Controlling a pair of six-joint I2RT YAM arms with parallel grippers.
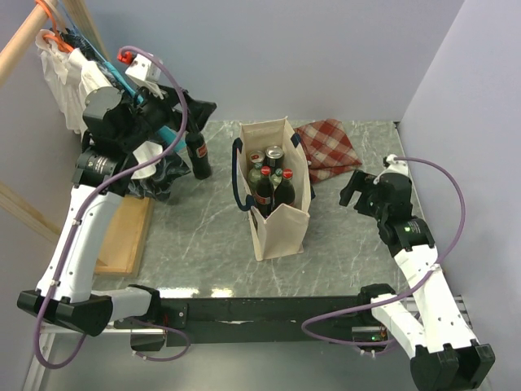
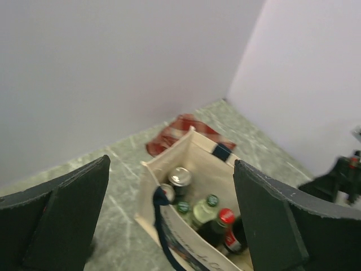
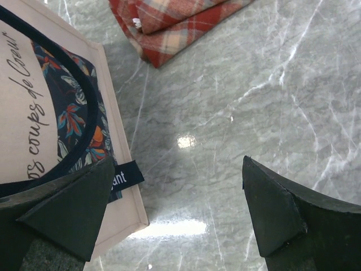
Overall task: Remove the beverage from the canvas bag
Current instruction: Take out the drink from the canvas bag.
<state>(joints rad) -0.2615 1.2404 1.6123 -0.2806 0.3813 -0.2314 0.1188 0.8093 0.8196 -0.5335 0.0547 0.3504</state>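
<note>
Counting first: two arms, one canvas bag (image 1: 281,224), one red checked cloth (image 1: 330,147) and one wooden board (image 1: 126,232) on the marble table (image 1: 203,236). One dark bottle (image 1: 199,155) with a red label is standing outside the bag. Inside the bag I'm counting about six drinks: two silver can tops, two green caps, two red caps. They're packed tight, so I'm not swearing by that number.

Hard-to-see stuff: the drinks in the bag are only showing their tops, the rest is sitting behind the canvas. The bundle of clothes (image 1: 65,65) at the far left is getting partly hidden by the left arm. The left wrist view isn't showing the outside bottle at all, and from overhead I can't tell if a finger is touching it.

The left gripper (image 2: 172,166) is hanging above that bottle with its jaws spread wide and nothing between them. The right gripper (image 3: 179,164) is hovering to the right of the bag, jaws also wide apart and holding nothing.

The dark bottle is standing upright, cap up, long axis vertical, on the table left of the bag and clear of it. The bag is standing upright mid-table with its mouth opening upward and its long side running from the arms toward the back wall.
</note>
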